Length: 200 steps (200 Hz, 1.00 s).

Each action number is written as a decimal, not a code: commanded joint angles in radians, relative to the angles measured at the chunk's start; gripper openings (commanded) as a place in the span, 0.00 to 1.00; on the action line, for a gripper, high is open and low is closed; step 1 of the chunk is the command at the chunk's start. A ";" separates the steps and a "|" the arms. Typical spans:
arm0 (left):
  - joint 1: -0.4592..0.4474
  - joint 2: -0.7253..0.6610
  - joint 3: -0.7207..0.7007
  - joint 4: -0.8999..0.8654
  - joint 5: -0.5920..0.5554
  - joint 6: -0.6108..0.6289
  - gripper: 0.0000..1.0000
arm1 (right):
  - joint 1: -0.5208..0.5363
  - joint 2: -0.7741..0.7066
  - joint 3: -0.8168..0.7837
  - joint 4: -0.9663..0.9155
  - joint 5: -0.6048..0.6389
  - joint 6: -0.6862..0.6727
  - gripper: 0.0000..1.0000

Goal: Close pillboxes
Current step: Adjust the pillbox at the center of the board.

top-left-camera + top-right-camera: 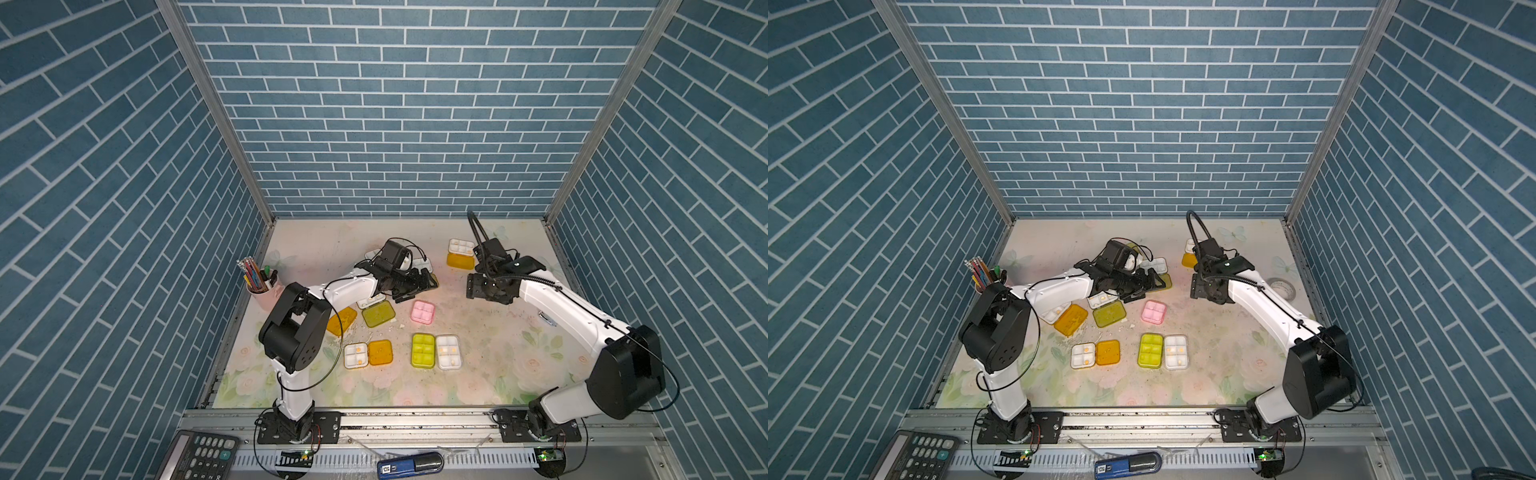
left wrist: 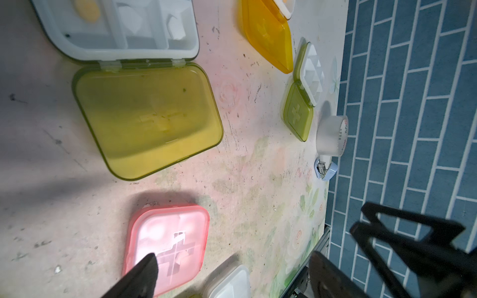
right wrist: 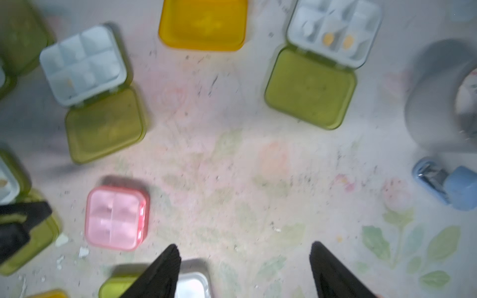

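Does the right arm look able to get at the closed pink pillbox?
Probably yes: the pink pillbox lies near the open right gripper, with only bare table between them.

Bare floral tabletop (image 1: 490, 332) stretches open to the right of the closed pink translucent pillbox (image 1: 423, 311). Its right-hand margin is obstructed (frosted tape roll (image 3: 438, 95), small blue stapler (image 3: 449, 185)), with an open yellow-green-lidded white pillbox (image 3: 312, 87) just beside the roll.

A pink pillbox (image 1: 423, 311) lies shut in the middle. Nearer, a yellow-green pillbox (image 1: 423, 350) touches a white pillbox (image 1: 448, 352). Left of them, an open pillbox (image 1: 356, 355) has its orange lid (image 1: 380, 352) lying flat.
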 commanded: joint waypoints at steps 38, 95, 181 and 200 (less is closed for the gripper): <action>-0.093 -0.004 0.030 0.036 0.081 0.031 0.92 | -0.249 0.235 0.179 0.062 -0.015 -0.090 0.86; -0.117 0.013 0.039 0.036 0.109 0.032 0.93 | -0.418 0.444 0.344 0.101 -0.157 -0.088 0.86; -0.117 0.023 0.051 0.037 0.132 0.037 0.93 | -0.483 0.661 0.495 0.201 -0.364 -0.156 0.82; -0.118 0.024 0.052 0.036 0.133 0.039 0.93 | -0.486 0.707 0.518 0.195 -0.363 -0.172 0.81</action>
